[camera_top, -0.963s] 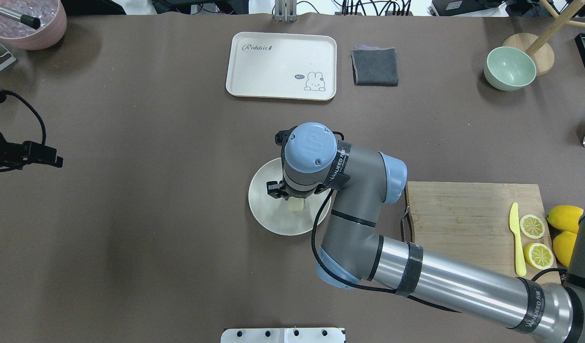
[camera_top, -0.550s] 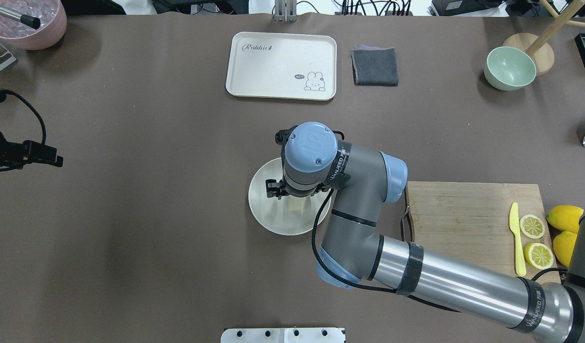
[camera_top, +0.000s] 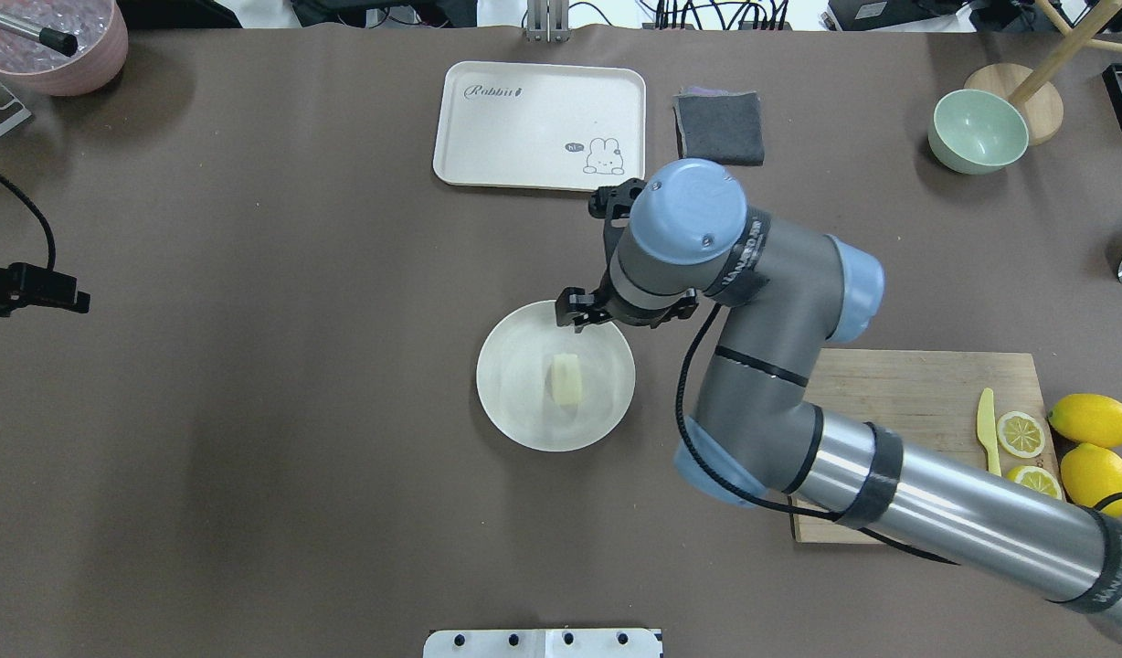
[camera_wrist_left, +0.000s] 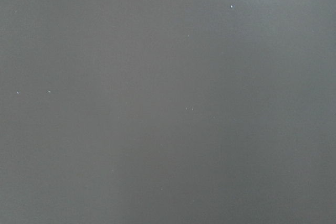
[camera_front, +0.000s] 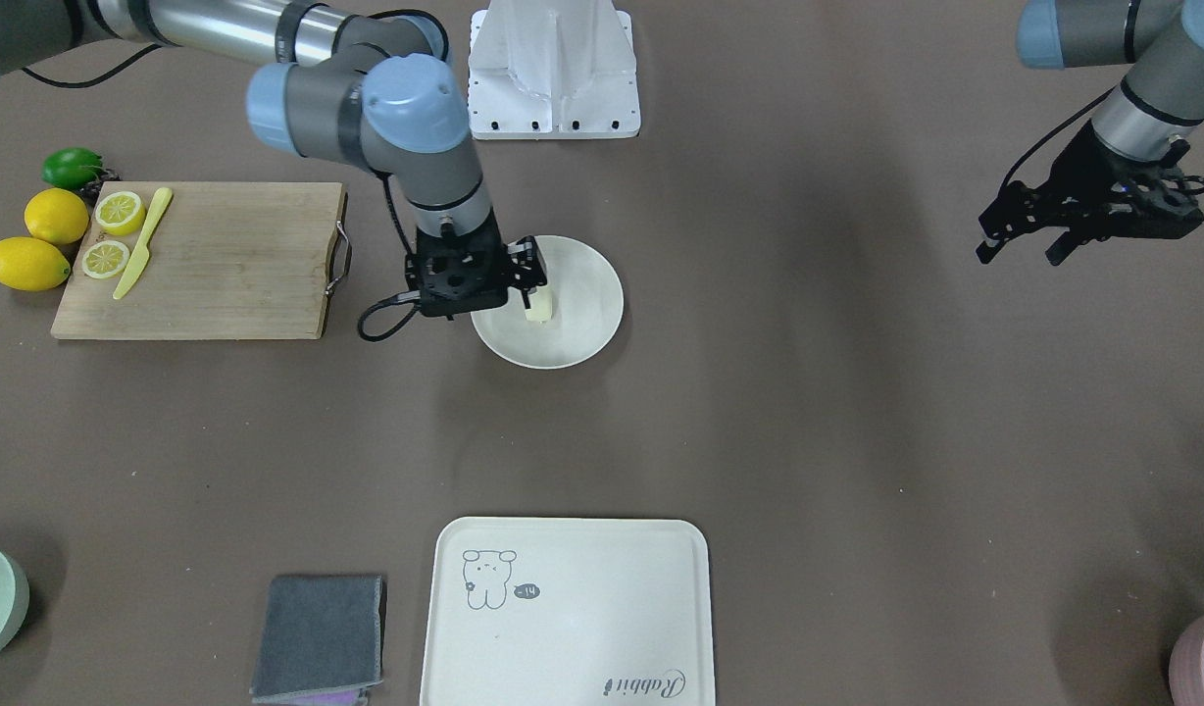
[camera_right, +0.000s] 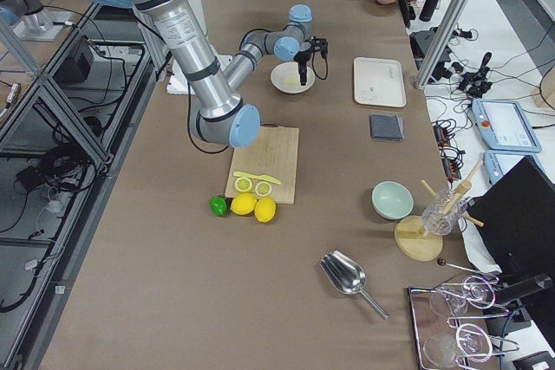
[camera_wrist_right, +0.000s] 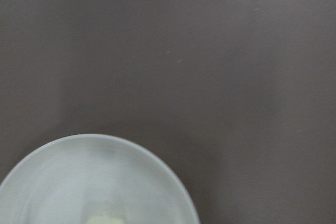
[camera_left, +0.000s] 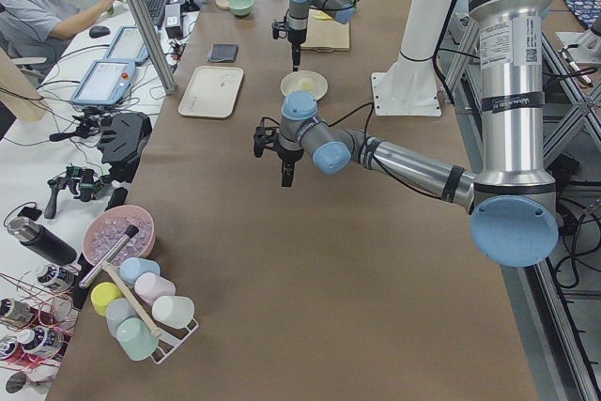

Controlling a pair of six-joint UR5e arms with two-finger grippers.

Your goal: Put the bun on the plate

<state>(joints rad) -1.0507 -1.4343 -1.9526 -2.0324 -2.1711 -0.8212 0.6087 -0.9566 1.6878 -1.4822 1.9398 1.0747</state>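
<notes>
Step in hand: the placing is looking finished. The bun [camera_top: 566, 379] is lying free on its side near the middle of the plate [camera_top: 511, 402].
Right gripper [camera_top: 584, 318]: it is hovering above the plate's rim, at about 1 o'clock from the bun in the overhead view. It is carrying nothing. Its jaws are looking parted, though the wrist is hiding much of them.
Left gripper [camera_front: 1022, 250]: it is hanging well apart at 9 o'clock of the plate, spread wide and empty.
Surroundings: the tray [camera_top: 538, 126] is sitting at 12 o'clock of the plate and the cutting board [camera_top: 908, 402] at 4 o'clock.
Next move: probably only a clean retreat, without knocking the rim and rolling the rounded bun.
</notes>
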